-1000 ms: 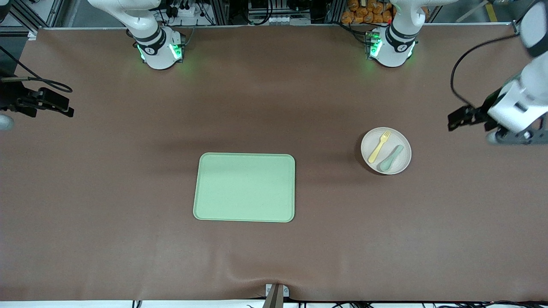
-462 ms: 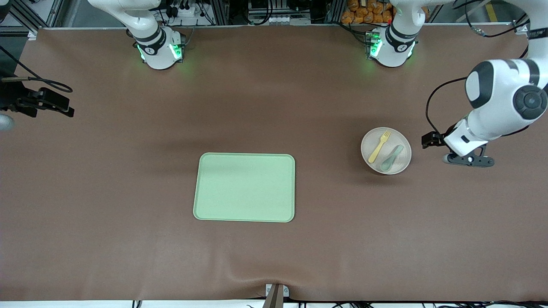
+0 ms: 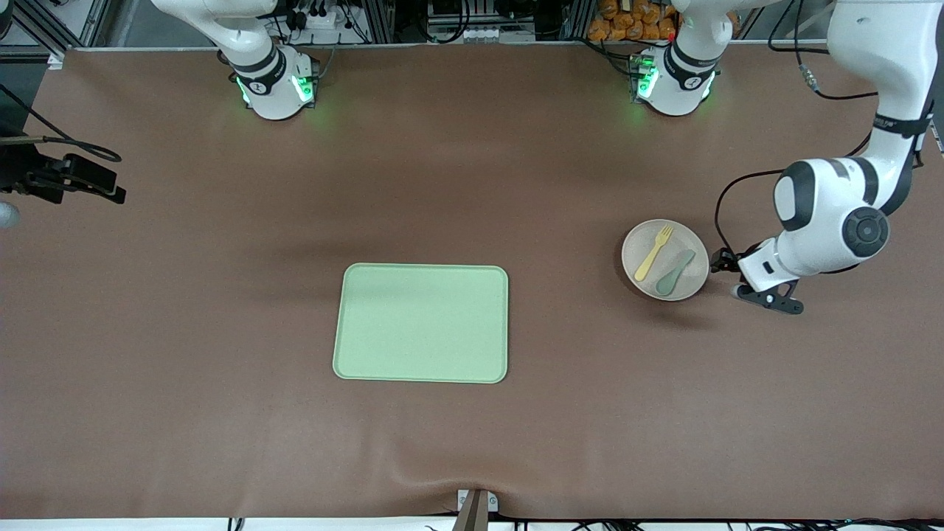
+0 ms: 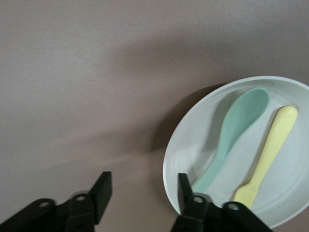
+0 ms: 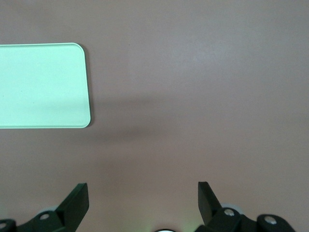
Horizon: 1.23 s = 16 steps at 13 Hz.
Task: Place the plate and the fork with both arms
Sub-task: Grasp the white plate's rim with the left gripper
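The off-white plate lies on the table toward the left arm's end. On it lie the pale-yellow fork and a grey-green spoon, side by side. The left arm reaches down beside the plate at its edge toward the left arm's end of the table. In the left wrist view my left gripper is open. One finger stands over the plate's rim by the spoon's handle, next to the fork, and the other over bare table. My right gripper is open and holds nothing.
A rectangular light-green tray lies in the middle of the table, nearer to the front camera than the plate. Its corner shows in the right wrist view as the tray. The right arm waits at the right arm's end of the table.
The left arm has swung in from the table's end and come down to the plate's rim. The right arm, plate, fork and tray have not moved.
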Tool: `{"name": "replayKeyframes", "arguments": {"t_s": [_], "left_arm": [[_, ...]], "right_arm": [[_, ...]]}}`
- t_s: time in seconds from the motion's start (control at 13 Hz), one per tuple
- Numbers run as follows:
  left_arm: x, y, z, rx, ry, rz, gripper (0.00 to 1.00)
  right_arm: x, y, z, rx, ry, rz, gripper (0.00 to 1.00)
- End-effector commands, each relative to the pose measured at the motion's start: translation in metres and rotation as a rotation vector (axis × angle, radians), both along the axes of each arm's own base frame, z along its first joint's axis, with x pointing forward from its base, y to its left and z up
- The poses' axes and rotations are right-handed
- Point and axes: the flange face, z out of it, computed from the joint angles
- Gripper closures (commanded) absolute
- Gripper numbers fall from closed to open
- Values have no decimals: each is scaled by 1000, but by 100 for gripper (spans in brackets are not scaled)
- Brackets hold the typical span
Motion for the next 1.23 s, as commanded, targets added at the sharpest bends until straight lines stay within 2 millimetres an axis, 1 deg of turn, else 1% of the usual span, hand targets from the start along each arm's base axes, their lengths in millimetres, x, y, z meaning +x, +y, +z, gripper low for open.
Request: {"name": "replayKeyframes", "arguments": {"t_s": [0.0, 0.23, 0.31, 0.46, 0.54, 0.62, 0.85, 0.92, 1.15], "left_arm": [[8, -9, 1, -23, -13, -35, 41], [5, -16, -17, -31, 17, -45, 51], [7, -17, -17, -32, 14, -46, 53], [9, -19, -23, -37, 21, -49, 55], [10, -20, -29, -41, 28, -51, 56], [11, -20, -33, -42, 33, -51, 56], [10, -21, -39, -44, 42, -50, 58], [9, -22, -42, -45, 48, -52, 63], [9, -25, -43, -48, 49, -56, 82]], "right_arm": [[2, -4, 1, 21, 1, 1, 0], [1, -2, 1, 22, 4, 2, 0], [1, -3, 0, 22, 9, 1, 0], [2, -4, 1, 22, 4, 1, 0], [2, -5, 0, 22, 6, -1, 0], [3, -2, -3, 22, 12, 4, 0], [3, -4, -3, 22, 12, 1, 0], [3, -5, -4, 22, 16, -1, 0], [4, -4, -11, 22, 42, 3, 0]]}}
